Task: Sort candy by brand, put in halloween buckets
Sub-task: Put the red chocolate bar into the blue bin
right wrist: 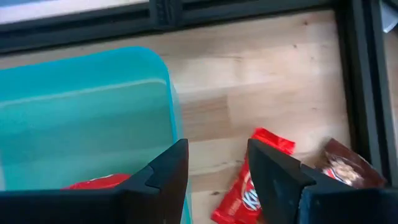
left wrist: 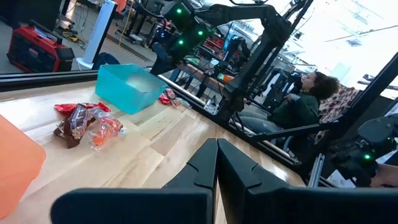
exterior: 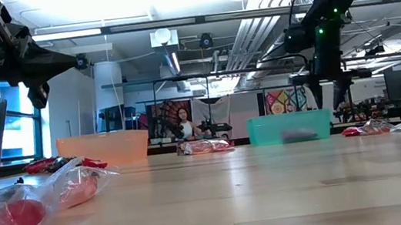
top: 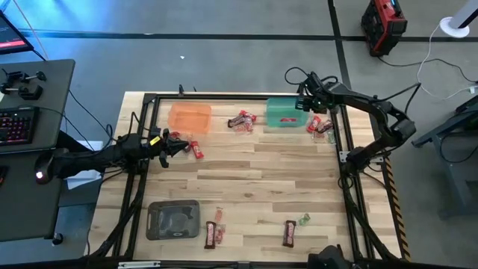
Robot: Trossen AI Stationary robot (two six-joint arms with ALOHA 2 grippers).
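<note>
Starting at the left of the wooden surface (top: 246, 179), the left tool (top: 161, 142) is seen clenched on nothing, its fingers (left wrist: 214, 165) pressed together, just beside a few red sweets (top: 187, 146) lying below the orange tub (top: 190, 117). Nearer the front edge, the grey tub (top: 173, 220) is placed, with two dark brown bars (top: 213, 235) beside it and a third brown bar (top: 290, 232) farther right, next to a small green sweet (top: 304, 220). Between the orange tub and the green tub (top: 285, 112), a small heap of red and brown sweets (top: 242, 120) is found. A red sweet (right wrist: 99, 182) is seen inside the green tub. At that tub's right rim the right tool (top: 306, 104) is held released, grasping nothing, its fingers (right wrist: 163, 174) apart. More wrapped sweets (top: 321, 126) are scattered just right of it.
</note>
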